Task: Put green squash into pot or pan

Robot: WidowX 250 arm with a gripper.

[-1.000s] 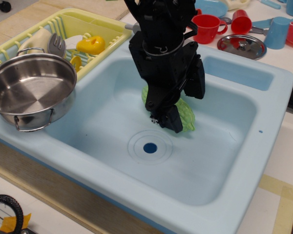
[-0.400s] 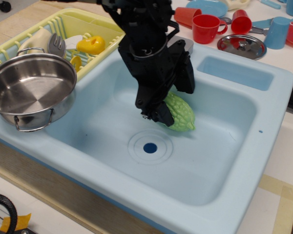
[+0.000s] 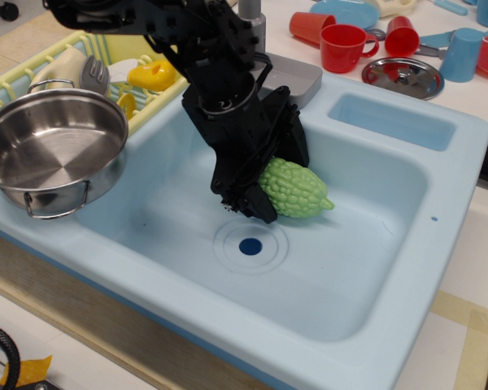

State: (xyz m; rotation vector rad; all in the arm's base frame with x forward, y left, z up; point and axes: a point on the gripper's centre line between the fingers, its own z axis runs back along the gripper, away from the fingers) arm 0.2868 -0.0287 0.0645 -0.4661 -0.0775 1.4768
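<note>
The green squash is light green and bumpy, with its pointed tip to the right. My black gripper is shut on its left end and holds it over the light blue sink basin, above and right of the drain. The shiny steel pot with wire loop handles stands empty on the sink's left corner, well left of the gripper. The near finger hides part of the squash.
A yellow dish rack with a small yellow toy stands behind the pot. A flat steel lid, red cups and blue cups sit on the counter behind the sink. The drain is below the gripper.
The gripper has moved left and the squash has turned. The squash has come off the basin floor and now shows more fully, tip pointing right.
</note>
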